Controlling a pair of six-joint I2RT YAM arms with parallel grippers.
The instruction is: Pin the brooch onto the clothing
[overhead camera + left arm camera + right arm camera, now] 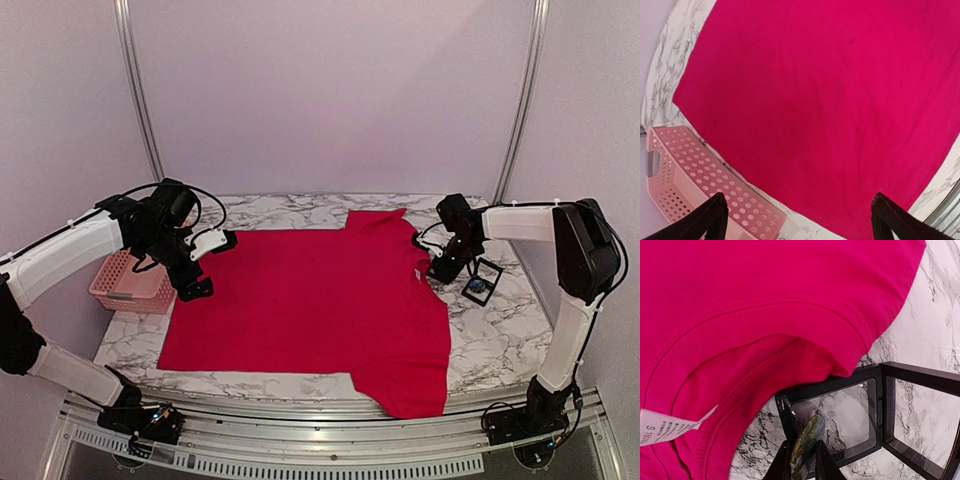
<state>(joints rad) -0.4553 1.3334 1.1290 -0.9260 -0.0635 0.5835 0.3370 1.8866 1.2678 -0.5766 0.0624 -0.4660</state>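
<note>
I see the clothing (310,300) spread flat across the middle of the tabletop (500,340). Its neckline is turned to the right, with one sleeve toward the back and the other toward me. The basket (130,285) sits at the tabletop's left edge, just beside the clothing's hem. My left hand (208,265) hangs over that left part. On the right, the opened case (482,282) lies just beside the neckline. Above it, the brooch (807,442) sits between the fingers of my right hand (801,467).
</note>
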